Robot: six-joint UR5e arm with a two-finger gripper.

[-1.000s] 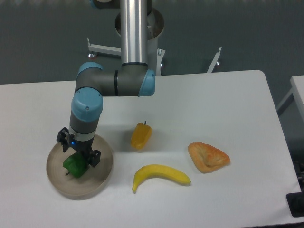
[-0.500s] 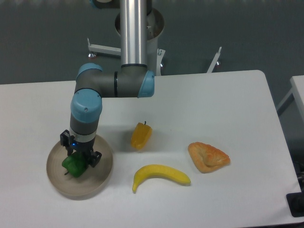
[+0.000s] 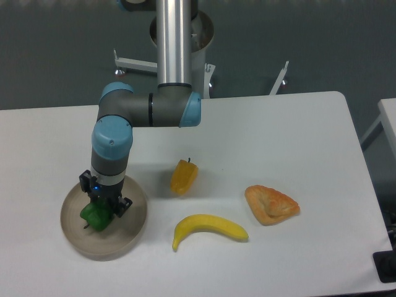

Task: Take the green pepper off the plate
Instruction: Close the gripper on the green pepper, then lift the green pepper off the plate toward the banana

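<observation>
The green pepper (image 3: pixel 93 216) lies on the left half of the round beige plate (image 3: pixel 127 238) at the table's front left. My gripper (image 3: pixel 103 209) reaches straight down onto it from above, its black fingers pressed against the pepper's sides and shut on it. The pepper's upper right part is hidden behind the gripper body, and it still rests in the plate.
A yellow-orange pepper (image 3: pixel 184 176) lies right of the plate, a banana (image 3: pixel 209 228) in front of it, and a pastry (image 3: pixel 271 204) further right. The arm's base column (image 3: pixel 176 43) stands at the table's back.
The gripper's fingers have drawn together around the green pepper, and the pepper has shifted slightly left. The arm has barely moved.
</observation>
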